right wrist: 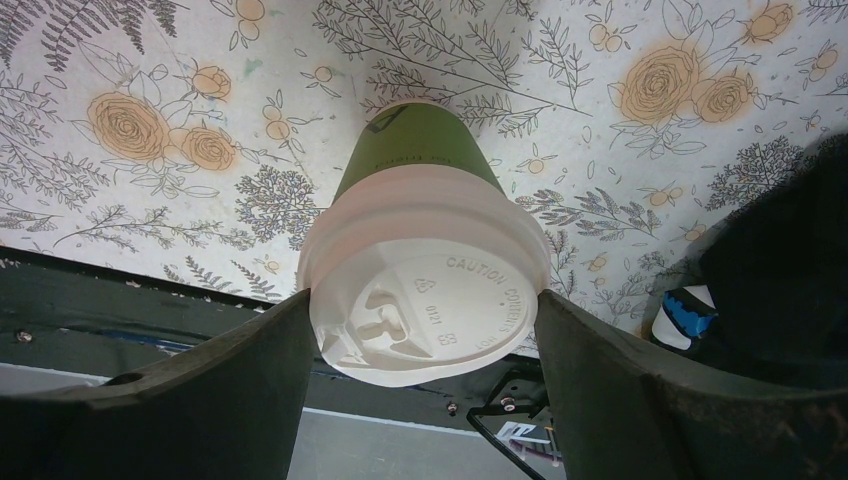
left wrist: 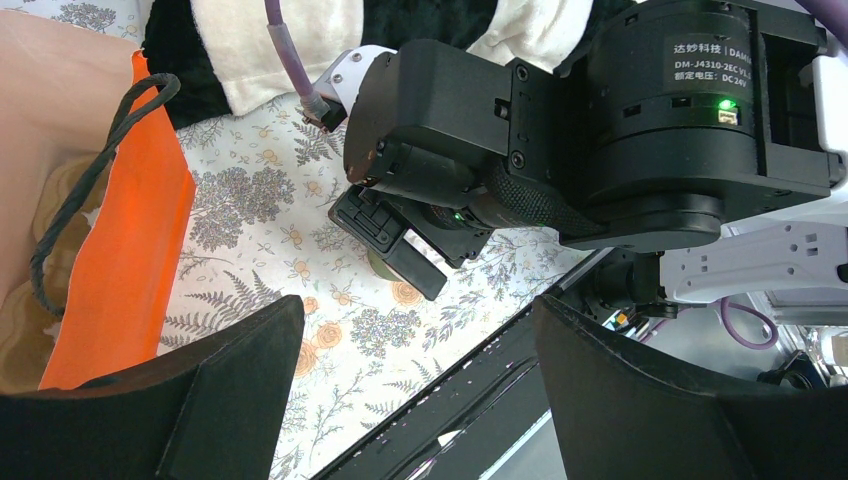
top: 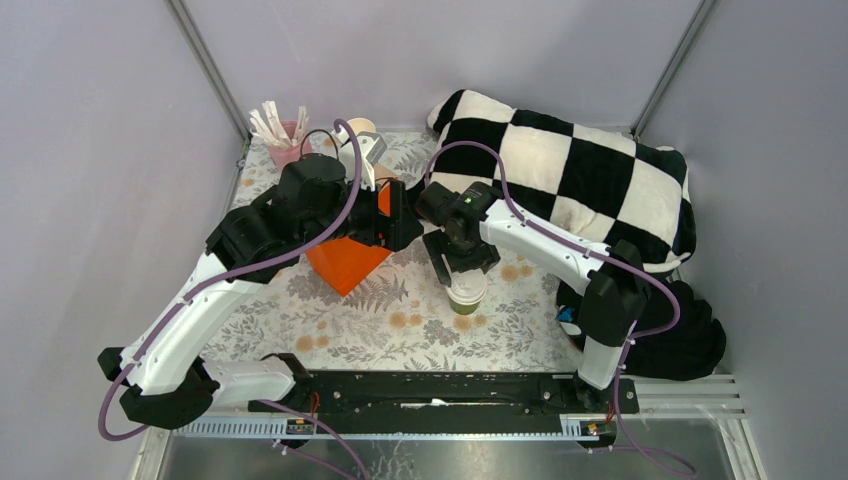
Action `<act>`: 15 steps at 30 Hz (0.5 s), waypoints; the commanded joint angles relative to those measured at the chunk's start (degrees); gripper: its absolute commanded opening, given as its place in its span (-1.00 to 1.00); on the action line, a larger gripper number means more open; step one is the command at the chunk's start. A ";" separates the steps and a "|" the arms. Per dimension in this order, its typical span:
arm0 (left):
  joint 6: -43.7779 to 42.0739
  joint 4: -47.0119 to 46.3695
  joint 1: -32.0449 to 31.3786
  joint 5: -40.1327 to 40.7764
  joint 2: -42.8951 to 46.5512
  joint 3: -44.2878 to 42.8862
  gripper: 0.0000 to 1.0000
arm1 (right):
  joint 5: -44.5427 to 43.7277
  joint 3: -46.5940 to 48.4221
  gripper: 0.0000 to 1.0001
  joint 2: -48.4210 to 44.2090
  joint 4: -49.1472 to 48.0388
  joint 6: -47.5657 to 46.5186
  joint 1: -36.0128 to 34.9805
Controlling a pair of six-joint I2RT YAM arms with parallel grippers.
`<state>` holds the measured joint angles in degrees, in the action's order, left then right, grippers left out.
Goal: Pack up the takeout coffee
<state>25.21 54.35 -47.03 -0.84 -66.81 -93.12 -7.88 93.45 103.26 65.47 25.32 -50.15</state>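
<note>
Takeout coffee point(right wrist: 425, 250) clamped at lid rim in right end effector point(right wrist: 422, 300); left end effector point(left wrist: 415, 310) spread beside orange bag point(left wrist: 130, 250).

Left gripper point(left wrist: 415, 330) spread wide, orange bag point(left wrist: 130, 250) with cord handle point(left wrist: 90, 170) at left, right arm's black wrist point(left wrist: 600, 130) over floral tablecloth point(left wrist: 260, 230).

grey walls point(top: 100, 150), floral tablecloth point(top: 330, 320), checkered blanket point(top: 580, 170)
</note>
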 commanded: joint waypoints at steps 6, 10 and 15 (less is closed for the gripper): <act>-0.95 -1.08 -0.17 0.50 0.19 0.18 0.76 | 0.06 -0.55 0.68 0.52 1.13 0.41 -0.67; -1.02 -1.08 -0.19 0.56 0.37 0.15 0.76 | 0.05 -0.57 0.69 0.55 0.76 0.27 -0.66; -0.96 -1.09 -0.20 0.49 0.45 0.28 0.76 | 0.37 -0.42 0.70 0.84 0.69 0.27 -0.65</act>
<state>25.21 54.35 -47.03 -0.84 -66.81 -93.12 -7.88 92.97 103.37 65.47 25.32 -50.15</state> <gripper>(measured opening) 0.879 0.849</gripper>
